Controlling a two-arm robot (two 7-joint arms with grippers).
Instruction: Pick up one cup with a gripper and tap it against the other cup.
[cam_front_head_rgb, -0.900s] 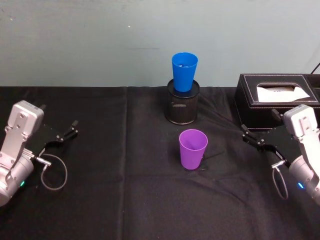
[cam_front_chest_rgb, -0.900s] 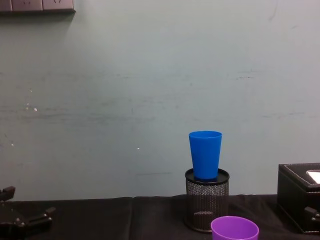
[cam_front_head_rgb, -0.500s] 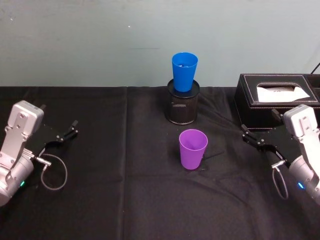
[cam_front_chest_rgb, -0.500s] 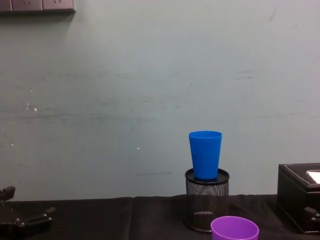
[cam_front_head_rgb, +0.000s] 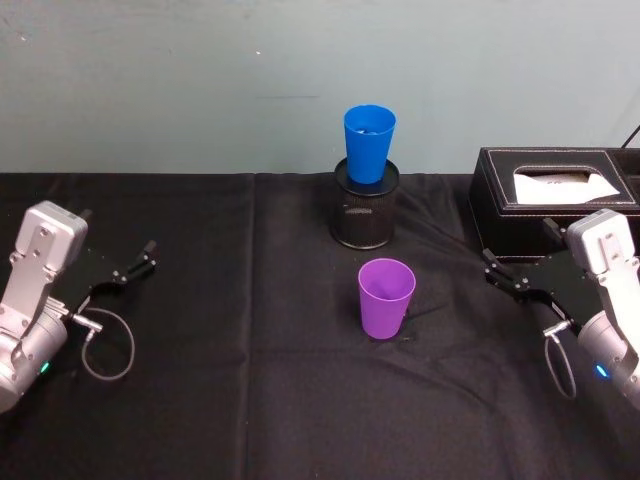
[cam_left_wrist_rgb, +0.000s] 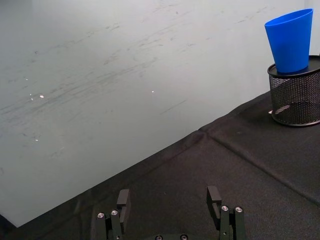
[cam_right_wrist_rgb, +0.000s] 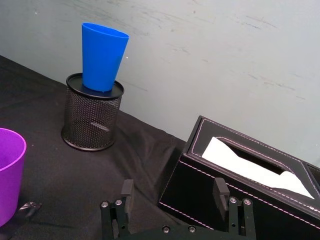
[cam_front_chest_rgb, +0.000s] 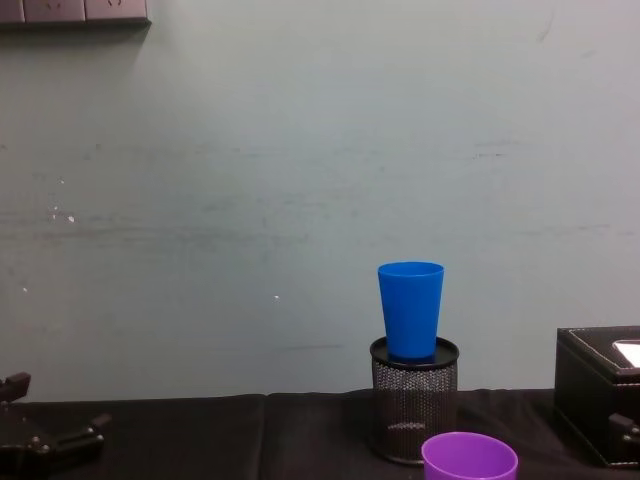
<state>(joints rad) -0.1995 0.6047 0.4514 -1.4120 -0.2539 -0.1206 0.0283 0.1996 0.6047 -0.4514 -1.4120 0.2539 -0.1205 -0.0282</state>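
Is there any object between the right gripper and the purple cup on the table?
Nothing tall does: black cloth lies between the right gripper and the purple cup, with a small crease or scrap at the cup's base.

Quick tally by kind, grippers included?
Cups: 2 (purple cup, blue cup)
Mesh pen holder: 1
Tissue box: 1
Grippers: 2 (left gripper, right gripper, both open)
Total: 6
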